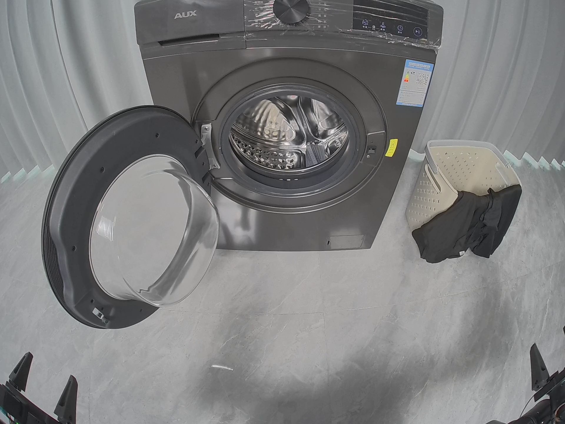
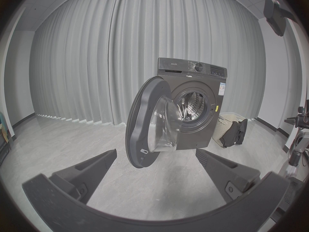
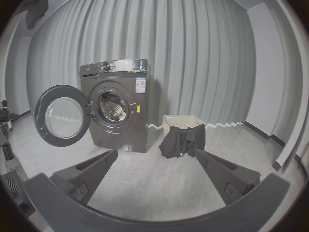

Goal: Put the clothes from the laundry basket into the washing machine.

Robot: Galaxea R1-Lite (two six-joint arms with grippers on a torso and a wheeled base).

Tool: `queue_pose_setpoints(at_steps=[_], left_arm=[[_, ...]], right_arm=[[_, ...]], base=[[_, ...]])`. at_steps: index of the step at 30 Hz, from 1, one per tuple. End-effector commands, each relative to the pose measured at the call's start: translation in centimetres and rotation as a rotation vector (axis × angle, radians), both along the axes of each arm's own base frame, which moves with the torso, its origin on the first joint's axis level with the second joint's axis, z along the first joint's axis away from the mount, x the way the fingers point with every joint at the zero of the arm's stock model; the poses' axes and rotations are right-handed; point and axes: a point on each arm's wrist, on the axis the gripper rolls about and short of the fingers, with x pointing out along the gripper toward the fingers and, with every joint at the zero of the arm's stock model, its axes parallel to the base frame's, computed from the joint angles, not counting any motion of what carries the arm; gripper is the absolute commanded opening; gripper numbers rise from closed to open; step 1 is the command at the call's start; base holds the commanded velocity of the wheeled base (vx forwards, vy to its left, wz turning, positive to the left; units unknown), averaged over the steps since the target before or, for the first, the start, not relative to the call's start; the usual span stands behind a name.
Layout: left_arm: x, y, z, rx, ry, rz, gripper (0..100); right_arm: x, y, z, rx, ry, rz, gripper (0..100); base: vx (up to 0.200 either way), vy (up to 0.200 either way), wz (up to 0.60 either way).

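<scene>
Our right gripper [image 3: 156, 152], spread wide like the left gripper [image 2: 156, 151], sits nearer the clothes [image 1: 465, 226] draped on the basket [image 1: 426, 198] at eleven o'clock.

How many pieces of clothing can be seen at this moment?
1: a dark garment draped over the front rim of the basket, right of the washing machine. More may be hidden inside the basket.

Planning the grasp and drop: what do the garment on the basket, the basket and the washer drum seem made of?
Garment: soft matte dark fabric; it drapes in folds over the rim. Laundry basket: cream plastic, probably rigid, with moulded perforated walls. Drum: polished metal, likely stainless steel, given mirror-like reflections and punched holes.
</scene>
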Motion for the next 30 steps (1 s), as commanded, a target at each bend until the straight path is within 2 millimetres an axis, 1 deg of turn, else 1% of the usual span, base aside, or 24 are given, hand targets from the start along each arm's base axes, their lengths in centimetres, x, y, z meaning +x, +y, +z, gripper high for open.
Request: queue_pose_setpoints(at_steps=[1,3,5,9,30], left_arm=[[-0.03,0.01,-0.44,0.002,-0.003,0.005,100],[-0.03,0.01,-0.44,-0.001,-0.003,0.005,100],[-0.03,0.01,-0.44,-0.002,-0.003,0.004,100],[-0.03,0.01,-0.44,-0.002,-0.003,0.004,100],[-0.03,0.01,-0.44,-0.002,-0.003,0.005,100]], right_arm=[[-0.28,-0.06,-0.65,0.016,-0.027,-0.039,100],[-0.27,0.06,-0.76,0.049,-0.017,0.014,100],[-0.30,0.21,-1.20,0.075,0.035,0.082,100],[-0.26,0.14,-1.18,0.055,0.025,0.039,100],[-0.26,0.15,-1.15,0.045,0.022,0.051,100]], base=[[0.000,0.000,0.00],[0.000,0.000,0.00],[0.000,0.000,0.00],[0.000,0.000,0.00],[0.000,-0.200,0.00]])
